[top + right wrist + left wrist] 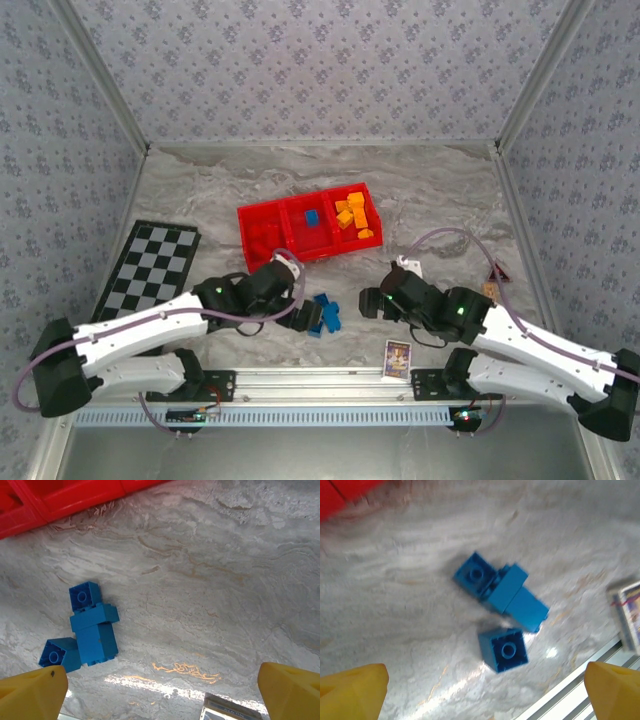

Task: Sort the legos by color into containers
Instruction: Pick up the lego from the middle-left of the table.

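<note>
The red tray (262,218) lies mid-table with three containers: red legos (266,238) in the left one, one blue lego (312,217) in the middle, orange legos (352,214) in the right. Several blue legos (326,314) lie loose on the table in front of it. My left gripper (307,318) hovers right beside them, open and empty. In the left wrist view a stuck-together blue cluster (501,591) and a single blue lego (505,650) lie between the yellow fingertips (353,690). My right gripper (372,303) is open and empty, just right of the blue legos (93,628).
A black-and-white checkered board (150,265) lies at the left. A small picture card (397,358) sits by the front rail, its edge also in the wrist views (627,612). A small brown object (492,290) lies at the right. Patterned walls enclose the table.
</note>
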